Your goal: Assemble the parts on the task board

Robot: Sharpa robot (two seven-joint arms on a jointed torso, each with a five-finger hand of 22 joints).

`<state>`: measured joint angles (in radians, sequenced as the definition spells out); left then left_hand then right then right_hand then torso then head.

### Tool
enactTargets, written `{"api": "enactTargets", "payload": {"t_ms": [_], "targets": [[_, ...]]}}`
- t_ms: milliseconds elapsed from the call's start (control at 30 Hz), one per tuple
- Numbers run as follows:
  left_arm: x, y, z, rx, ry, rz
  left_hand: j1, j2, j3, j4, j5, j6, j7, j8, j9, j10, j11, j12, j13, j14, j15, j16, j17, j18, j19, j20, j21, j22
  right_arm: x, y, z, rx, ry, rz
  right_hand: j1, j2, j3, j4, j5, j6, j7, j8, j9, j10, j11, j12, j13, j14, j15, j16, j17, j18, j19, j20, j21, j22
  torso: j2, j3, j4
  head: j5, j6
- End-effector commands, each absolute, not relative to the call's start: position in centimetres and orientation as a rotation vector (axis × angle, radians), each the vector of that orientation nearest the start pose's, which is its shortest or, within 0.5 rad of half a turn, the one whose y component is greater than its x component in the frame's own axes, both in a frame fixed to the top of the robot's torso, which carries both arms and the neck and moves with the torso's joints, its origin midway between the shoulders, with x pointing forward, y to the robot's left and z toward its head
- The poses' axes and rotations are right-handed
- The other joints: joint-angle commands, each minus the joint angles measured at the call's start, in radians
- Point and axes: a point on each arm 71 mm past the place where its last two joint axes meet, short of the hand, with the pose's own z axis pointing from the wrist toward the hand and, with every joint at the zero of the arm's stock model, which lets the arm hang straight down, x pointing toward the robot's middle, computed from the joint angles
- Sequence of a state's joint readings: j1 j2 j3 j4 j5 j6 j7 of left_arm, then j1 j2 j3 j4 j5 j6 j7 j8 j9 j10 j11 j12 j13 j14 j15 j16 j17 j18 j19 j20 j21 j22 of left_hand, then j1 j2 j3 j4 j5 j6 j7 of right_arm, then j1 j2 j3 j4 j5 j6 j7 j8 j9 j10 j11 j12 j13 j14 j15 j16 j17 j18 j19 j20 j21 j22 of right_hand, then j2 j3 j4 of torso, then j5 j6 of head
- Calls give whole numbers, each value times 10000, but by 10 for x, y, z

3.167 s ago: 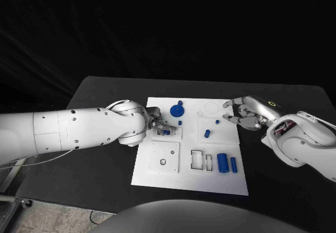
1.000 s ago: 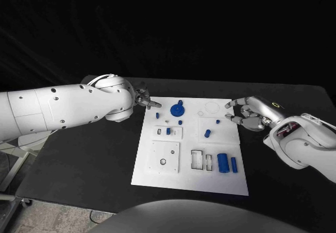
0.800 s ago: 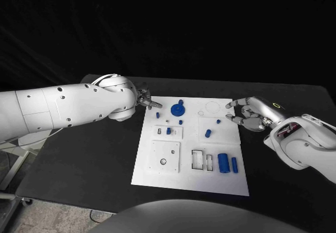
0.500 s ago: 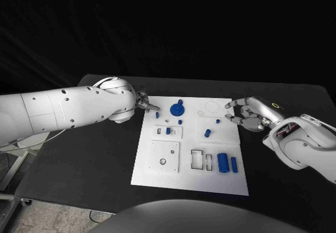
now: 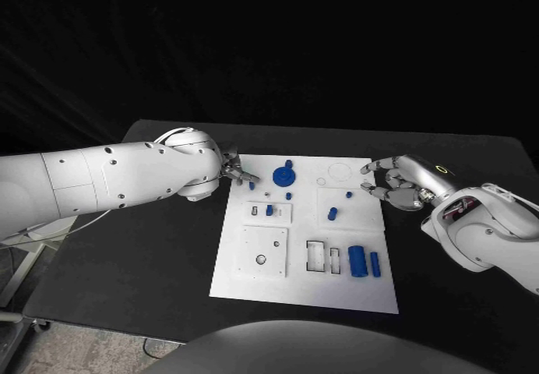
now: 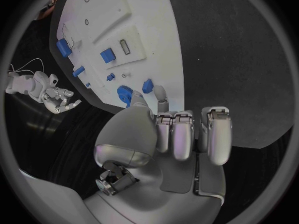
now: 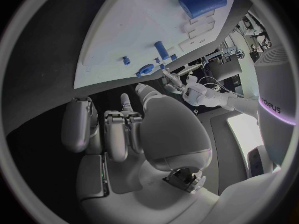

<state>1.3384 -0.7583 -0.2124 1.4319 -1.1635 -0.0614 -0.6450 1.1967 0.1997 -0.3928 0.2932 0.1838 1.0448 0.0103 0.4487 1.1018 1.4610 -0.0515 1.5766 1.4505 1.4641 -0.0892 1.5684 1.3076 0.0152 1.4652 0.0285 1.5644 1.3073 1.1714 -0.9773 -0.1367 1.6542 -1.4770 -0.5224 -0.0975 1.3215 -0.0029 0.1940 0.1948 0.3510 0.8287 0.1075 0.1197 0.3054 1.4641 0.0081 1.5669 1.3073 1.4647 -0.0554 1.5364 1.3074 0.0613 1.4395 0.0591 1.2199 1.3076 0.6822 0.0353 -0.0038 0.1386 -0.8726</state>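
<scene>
Since half a second ago the left hand (image 5: 237, 173) has edged in over the board's (image 5: 269, 288) far left corner; its fingers (image 6: 182, 134) are curled together and nothing shows in them. A small part (image 5: 251, 185) lies just below its fingertips, the gear (image 5: 284, 178) just beyond. The right hand (image 5: 396, 184) has not moved (fingers bent but apart, empty), hovering at the board's right edge above bare table (image 5: 449, 312). A cylinder (image 5: 357, 261) lies well clear of both hands.
</scene>
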Motion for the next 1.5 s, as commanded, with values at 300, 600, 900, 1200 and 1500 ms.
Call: {"api": "enactTargets", "payload": {"t_ms": [300, 600, 900, 1200, 1500], "targets": [[500, 220, -215, -2295, 21544, -1642, -235, 25, -127, -9, 40, -99, 42, -75, 8, 1098, 64, -58, 1203, 1067, 64, 24, 2632, -104, 912, 17, -62, 2529, 441, -230, -209, -1083, 15918, 6417, 137, -13, 113, -34, 110, 73, -7, -21, -35, 1067, 27, 39, 2635, 978, 22, 23, 2418, 106, 55, -29, 15, 1686, -7, 1, 5, 23, 0], [500, 215, -216, -2290, 21580, -1759, 111, 45, -113, -41, 1131, -112, 36, -210, 19, 1098, 72, -58, 1203, 1067, 82, 24, 2632, -96, 886, 48, -88, 2515, 441, -231, -209, -1068, 15974, 6384, 181, -23, 178, -82, 187, 77, -4, -40, -58, 1067, 27, 39, 2635, 975, 24, 12, 2410, 108, 55, -30, 5, 1683, -5, 2, -10, 44, 0], [500, 212, -220, -2358, 21589, -1881, 320, 48, -98, -41, 1739, -102, 27, -278, 36, 1098, 66, -58, 1203, 1067, 81, 24, 2632, -92, 876, 49, -101, 2511, 441, -233, -210, -1031, 16048, 6323, 200, -28, 212, -104, 231, 81, -3, -48, -69, 1067, 28, 39, 2635, 973, 24, 1, 2403, 111, 50, -30, -12, 1678, 1, 7, 6, -2, 0], [501, 209, -221, -2451, 21424, -2042, 713, 42, 6, -50, 2441, -180, 18, -366, 65, 1098, 60, -58, 1203, 1067, 75, 24, 2632, -86, 857, 45, -122, 2502, 440, -233, -211, -988, 16115, 6315, 226, -23, 265, -134, 281, 97, 0, -53, -82, 1067, 31, 39, 2635, 968, 26, -17, 2390, 116, 41, -30, -40, 1670, 4, 3, 2, -1, 0], [502, 207, -221, -2496, 21269, -2271, 1193, 3, 225, -31, 3920, -243, -26, -455, 97, 1098, 20, -58, 1203, 1067, 45, 24, 2632, -85, 854, 18, -129, 2505, 441, -234, -212, -902, 16187, 6299, 248, -16, 301, -156, 302, 111, 2, -54, -89, 1067, 30, 39, 2635, 967, 26, -22, 2387, 117, 40, -30, -46, 1669, -6, 7, 2, -14, 0]]}}
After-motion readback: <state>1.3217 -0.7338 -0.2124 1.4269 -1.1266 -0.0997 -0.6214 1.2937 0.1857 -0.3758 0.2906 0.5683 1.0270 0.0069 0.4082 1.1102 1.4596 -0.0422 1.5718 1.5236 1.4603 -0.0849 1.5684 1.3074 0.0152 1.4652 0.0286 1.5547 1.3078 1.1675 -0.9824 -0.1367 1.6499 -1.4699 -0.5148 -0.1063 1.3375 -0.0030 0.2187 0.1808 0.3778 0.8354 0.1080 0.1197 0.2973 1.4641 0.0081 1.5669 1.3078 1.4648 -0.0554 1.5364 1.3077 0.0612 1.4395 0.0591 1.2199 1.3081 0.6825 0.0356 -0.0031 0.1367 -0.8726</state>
